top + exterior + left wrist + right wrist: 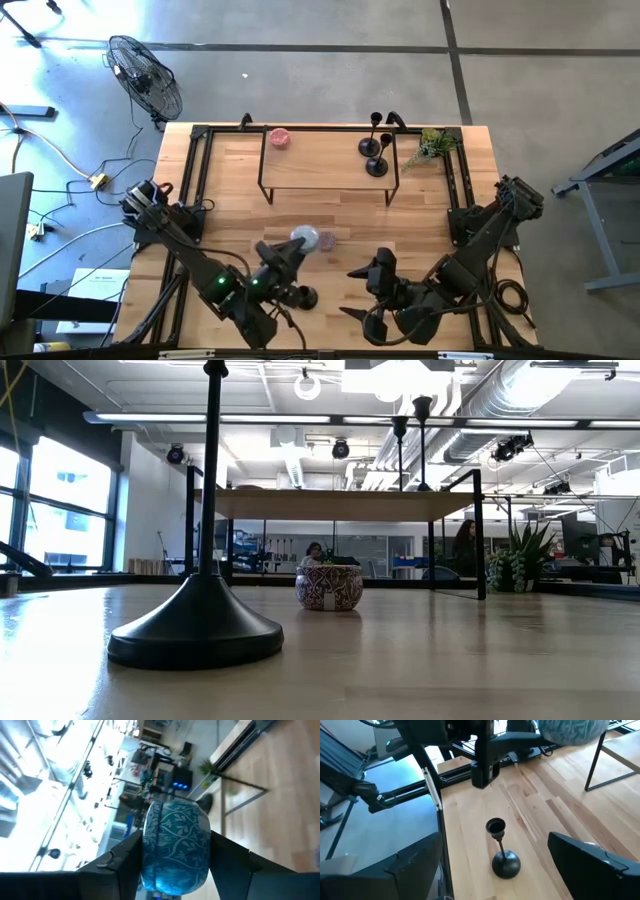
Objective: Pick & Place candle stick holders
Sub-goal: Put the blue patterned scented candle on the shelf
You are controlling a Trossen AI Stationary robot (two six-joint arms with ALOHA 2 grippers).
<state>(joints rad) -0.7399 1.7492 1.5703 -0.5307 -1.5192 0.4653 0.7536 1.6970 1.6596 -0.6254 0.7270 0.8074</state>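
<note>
One black candle stick holder stands on its domed base on the table near the front edge; it also shows in the low view and the right wrist view. Two more holders stand on the raised shelf at the far right. My left gripper is shut on a round patterned jar above the table's middle. My right gripper is open and empty, to the right of the front holder and facing it. My left gripper pinches the round patterned jar between its two fingers, on two opposite sides of its rounded wall. The jar is lifted clear of the table, as the right wrist view shows.
A small pink-patterned pot stands on the table's middle, also in the high view. A pink jar stands on the shelf's left end. A potted plant stands at the far right. The shelf's thin black legs reach the table.
</note>
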